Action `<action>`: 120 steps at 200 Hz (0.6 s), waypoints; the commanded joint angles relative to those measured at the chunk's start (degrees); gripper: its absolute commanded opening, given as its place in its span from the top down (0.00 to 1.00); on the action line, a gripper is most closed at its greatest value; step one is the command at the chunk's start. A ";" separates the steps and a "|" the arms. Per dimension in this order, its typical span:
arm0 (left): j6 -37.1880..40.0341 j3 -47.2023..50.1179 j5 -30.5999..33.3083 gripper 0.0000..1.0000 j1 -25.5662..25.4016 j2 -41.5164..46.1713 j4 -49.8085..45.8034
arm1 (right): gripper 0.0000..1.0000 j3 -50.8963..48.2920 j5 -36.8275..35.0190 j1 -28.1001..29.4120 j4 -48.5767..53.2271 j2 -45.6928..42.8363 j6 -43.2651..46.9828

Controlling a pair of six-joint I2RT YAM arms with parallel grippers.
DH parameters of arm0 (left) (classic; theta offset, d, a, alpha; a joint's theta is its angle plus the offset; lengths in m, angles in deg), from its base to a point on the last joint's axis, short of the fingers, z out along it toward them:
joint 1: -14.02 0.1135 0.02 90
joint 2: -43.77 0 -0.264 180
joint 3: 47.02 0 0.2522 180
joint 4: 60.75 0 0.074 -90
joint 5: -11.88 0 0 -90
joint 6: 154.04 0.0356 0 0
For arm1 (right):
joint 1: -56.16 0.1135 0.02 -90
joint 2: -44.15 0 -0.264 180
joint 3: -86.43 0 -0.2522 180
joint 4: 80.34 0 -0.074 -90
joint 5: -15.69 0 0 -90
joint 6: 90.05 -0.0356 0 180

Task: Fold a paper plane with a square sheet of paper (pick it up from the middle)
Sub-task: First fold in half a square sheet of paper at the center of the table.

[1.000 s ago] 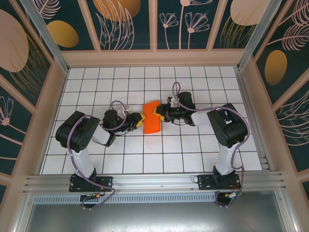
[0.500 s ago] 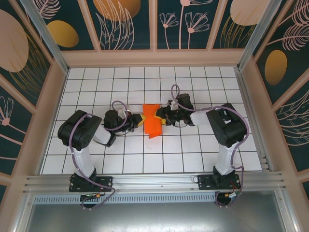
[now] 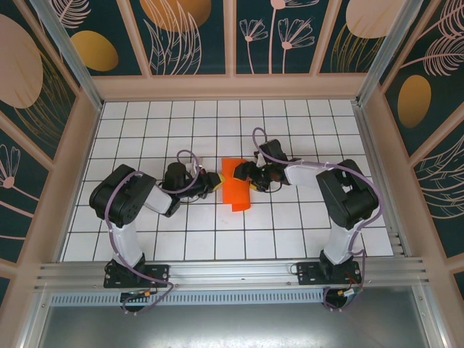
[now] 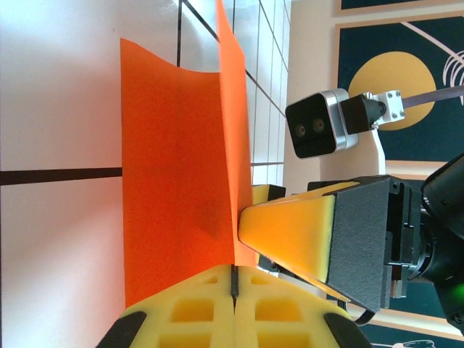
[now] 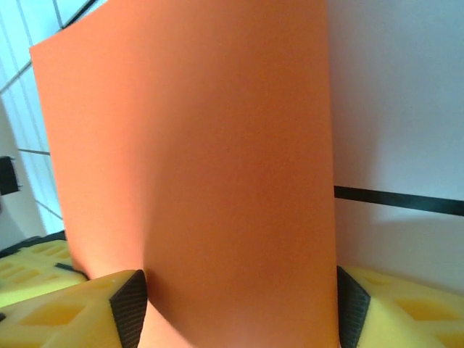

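The square sheet of paper [image 3: 234, 185] is bright orange-red and bent along a crease at the middle of the tiled floor. In the left wrist view one part of the paper [image 4: 174, 167] lies flat and a flap stands up from it. My left gripper [image 3: 216, 180] is shut on the paper's left edge, and the crease runs into the seam of its closed pads [image 4: 233, 279]. My right gripper [image 3: 247, 174] is open at the paper's right side. In the right wrist view the paper [image 5: 196, 159] spans the gap between the spread fingers [image 5: 351, 308].
The white tiled floor [image 3: 217, 232] stretches around the paper inside a walled enclosure. One yellow finger [image 4: 290, 228] of the right gripper hangs close beside the left gripper's pads. A metal rail [image 3: 232, 272] runs along the near edge.
The left gripper has shut on the paper's edge. The right gripper's jaws have spread apart. The paper has shifted slightly to the right and lies flatter.
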 commanded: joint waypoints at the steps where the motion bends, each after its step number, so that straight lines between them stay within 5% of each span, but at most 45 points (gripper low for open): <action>1: 1.79 -1.38 0.65 1.00 -0.95 -1.00 -1.08 | 0.27 1.29 -3.15 -0.16 6.35 -2.11 4.64; 41: 2.16 -2.60 1.42 1.00 -2.59 -1.21 -2.49 | 0.24 -0.35 -3.98 -1.02 7.49 -5.06 5.15; 120: 3.62 -5.10 3.25 1.00 -4.24 -2.58 -8.36 | 0.48 -1.39 -4.46 -1.47 9.49 -2.59 6.58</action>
